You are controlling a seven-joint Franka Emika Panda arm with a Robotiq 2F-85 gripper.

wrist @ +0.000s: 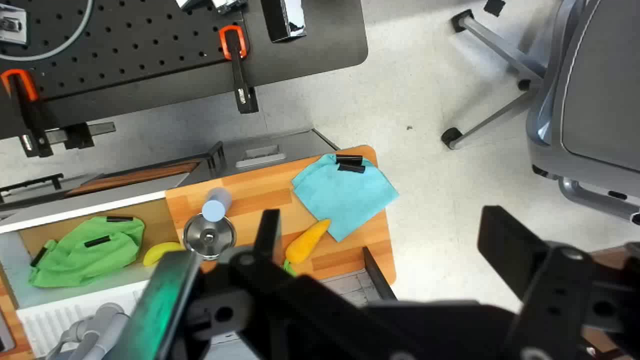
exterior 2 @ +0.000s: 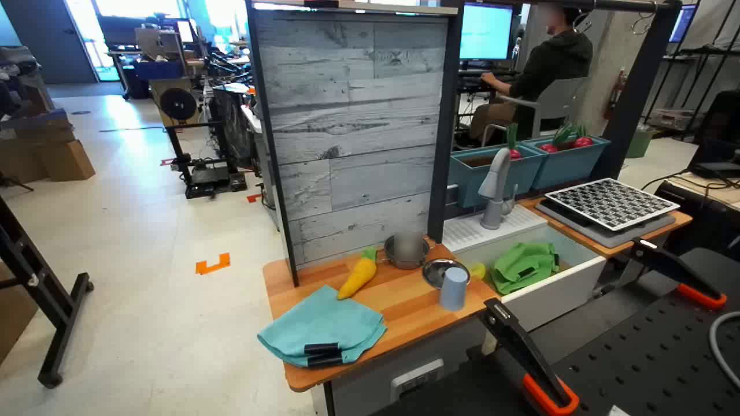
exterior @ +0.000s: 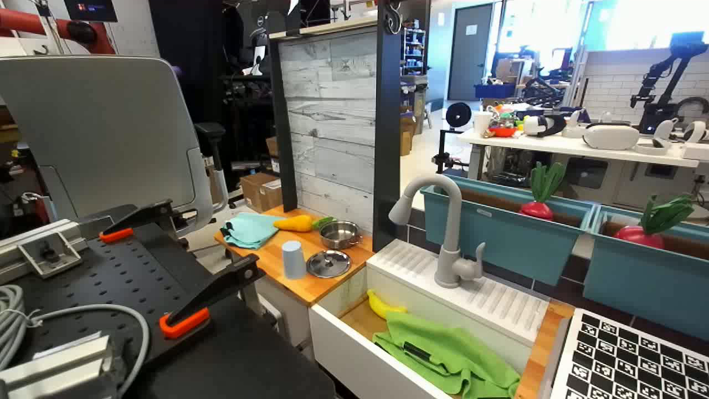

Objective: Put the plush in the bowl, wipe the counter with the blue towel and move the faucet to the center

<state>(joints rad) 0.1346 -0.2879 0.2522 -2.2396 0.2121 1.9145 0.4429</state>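
a metal pot (exterior: 335, 241) stands upright on the wood counter (exterior 2: 404, 306), near the grey plank panel (exterior: 332, 144), its inside showing bright metal in an exterior view. its lid (exterior: 329, 264) lies off it, flat on the wood, with a pale blue cup (exterior: 293, 260) standing just beside; i cannot tell which end of the cup is its mouth. the plush carrot (exterior 2: 358, 277), yellow-orange, is outside the pot: it lies on the counter, green top just beside the pot, tip overlapping the edge of the blue towel (exterior 2: 324, 320), which is spread on the counter and hangs partly past its end.

the white sink (exterior: 354, 352) holds a crumpled green towel (exterior: 460, 352) and, just beside it at the counter end, a yellow banana (exterior: 385, 306). the faucet (exterior: 452, 221) rises from the ridged ledge (exterior: 401, 256) behind, its spout turned toward the pot's side. past the ledge sit two teal planters (exterior: 498, 235): the one nearer the pot has brown filling (exterior 2: 478, 160) and one red radish (exterior: 536, 210) in it, the farther one two radishes (exterior 2: 583, 142).

in the wrist view the gripper (wrist: 382, 230) is spread, its two fingers (wrist: 506, 245) wide apart, well above the counter.
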